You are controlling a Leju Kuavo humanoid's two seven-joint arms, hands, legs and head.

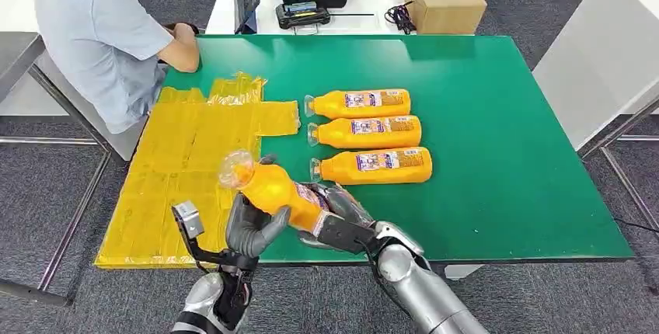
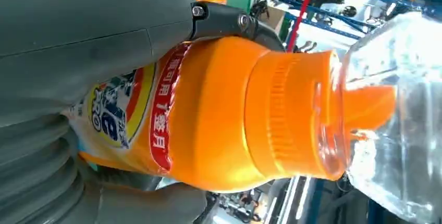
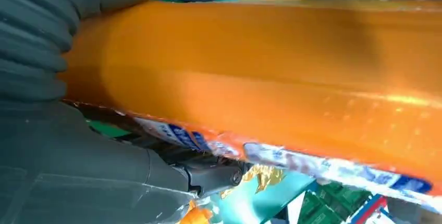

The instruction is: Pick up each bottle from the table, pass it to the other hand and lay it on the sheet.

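Fingers [image 1: 247, 229] of both hands grip bottle [image 1: 272, 187] over table's [image 1: 505, 155] near edge

Both hands meet at the near edge of the table [image 1: 505, 194], the left hand [image 1: 252, 225] just left of the right hand [image 1: 334, 213], with one bottle [image 1: 272, 186] between them, tilted up and away to the left. Beyond the right hand, three bottles [image 1: 371, 133] lie side by side on the table. The sheet [image 1: 186, 155] spreads beyond and left of the left hand; a person [image 1: 101, 31] sits at its far end.
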